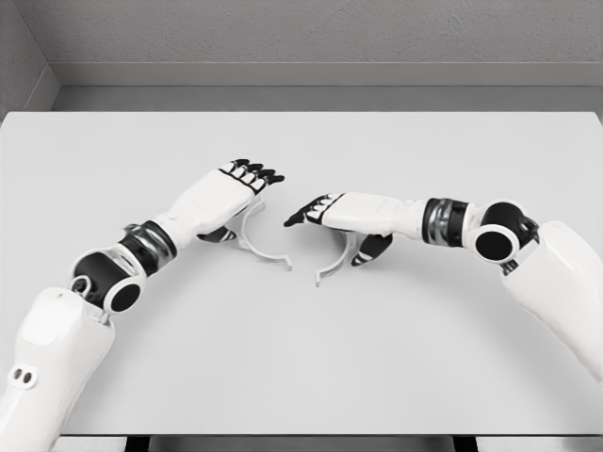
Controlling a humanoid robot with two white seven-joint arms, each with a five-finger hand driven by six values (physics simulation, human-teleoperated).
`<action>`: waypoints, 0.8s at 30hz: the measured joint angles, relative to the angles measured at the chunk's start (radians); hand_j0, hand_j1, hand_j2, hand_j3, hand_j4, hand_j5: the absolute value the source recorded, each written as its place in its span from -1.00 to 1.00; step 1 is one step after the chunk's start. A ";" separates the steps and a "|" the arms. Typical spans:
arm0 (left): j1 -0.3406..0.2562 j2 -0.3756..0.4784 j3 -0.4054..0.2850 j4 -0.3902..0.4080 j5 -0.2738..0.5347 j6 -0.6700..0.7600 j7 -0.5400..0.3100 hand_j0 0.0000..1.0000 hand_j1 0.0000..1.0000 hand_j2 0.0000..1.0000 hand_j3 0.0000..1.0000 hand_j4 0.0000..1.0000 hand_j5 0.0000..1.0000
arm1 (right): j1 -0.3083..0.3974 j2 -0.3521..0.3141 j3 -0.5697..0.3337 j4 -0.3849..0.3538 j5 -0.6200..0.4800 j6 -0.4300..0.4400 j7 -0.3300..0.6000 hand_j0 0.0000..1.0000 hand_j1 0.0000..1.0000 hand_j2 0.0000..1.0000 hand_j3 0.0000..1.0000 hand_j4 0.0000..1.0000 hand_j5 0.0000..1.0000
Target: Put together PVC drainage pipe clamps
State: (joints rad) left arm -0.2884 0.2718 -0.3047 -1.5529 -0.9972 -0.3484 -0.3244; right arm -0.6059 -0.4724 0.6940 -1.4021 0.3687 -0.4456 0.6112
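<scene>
Reaching in over the white table, both arms meet near its middle, each hand over one curved white clamp half. The left hand lies palm-down with its black-tipped fingers extended and close together, thumb tucked beneath beside the left clamp half, an arc lying flat on the table just under and right of that hand; whether it actually grips the piece cannot be told. Just right of that arc, with a small gap between them, lies the right clamp half. The right hand covers its upper part, fingers pointing toward the left hand, thumb curled down against it; a firm grasp is not clear.
</scene>
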 measured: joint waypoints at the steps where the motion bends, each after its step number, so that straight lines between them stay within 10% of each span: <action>1: -0.005 -0.001 0.001 0.000 0.000 0.000 0.000 1.00 1.00 1.00 1.00 1.00 1.00 | -0.002 0.004 0.003 0.005 0.001 0.000 0.000 1.00 1.00 1.00 1.00 1.00 1.00; 24: -0.153 -0.041 -0.056 0.154 -0.013 0.001 0.000 1.00 1.00 1.00 1.00 1.00 1.00 | -0.031 0.052 0.012 0.046 0.019 0.001 0.000 1.00 1.00 1.00 1.00 1.00 1.00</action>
State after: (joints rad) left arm -0.4418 0.2310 -0.3610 -1.3992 -1.0100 -0.3476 -0.3242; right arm -0.6366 -0.4201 0.7064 -1.3564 0.3877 -0.4447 0.6114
